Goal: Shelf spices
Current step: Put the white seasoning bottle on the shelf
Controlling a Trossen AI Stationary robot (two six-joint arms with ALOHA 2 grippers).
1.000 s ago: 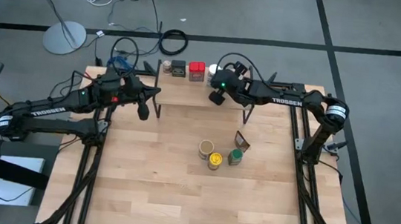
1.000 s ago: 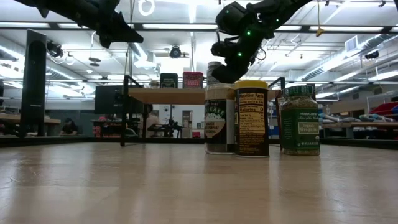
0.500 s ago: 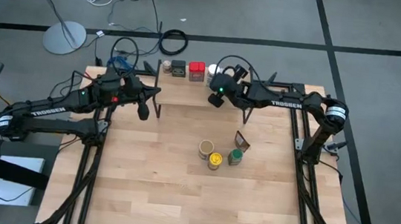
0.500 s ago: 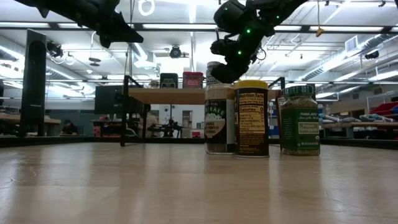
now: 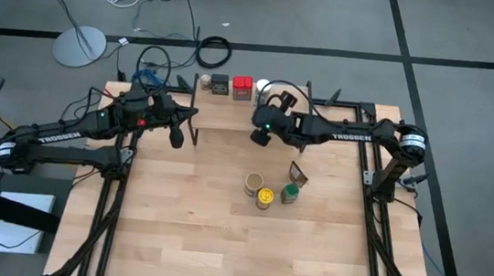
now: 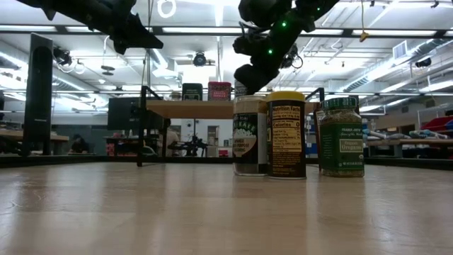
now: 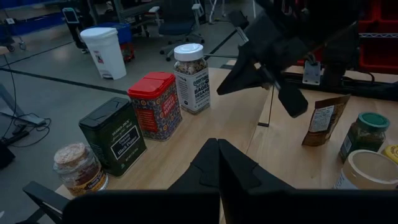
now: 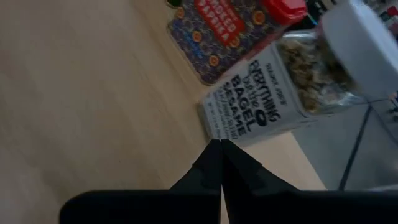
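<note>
Four spices sit on the shelf [image 5: 231,116]; green jar [image 5: 289,194], yellow-lidded jar [image 5: 265,198], brown canister [image 5: 253,185] and a pouch [image 5: 298,173] wait in front of it. Both grippers [image 5: 176,136] [image 5: 258,137] are closed and empty. We'd judge the jars rigid, light, slick: grab mid-body.

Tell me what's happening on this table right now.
A two-armed robot is putting spice containers onto a low wooden shelf at the back of the table. Four stand on it in a row: a tan-capped jar, a dark tin, a red tin and a white-lidded jar. The right gripper is shut and empty above the shelf's front edge, near the white-lidded jar. The left gripper, shut, waits off the shelf's left end. A brown canister, a yellow-lidded jar, a green jar and a small pouch wait mid-table.
</note>
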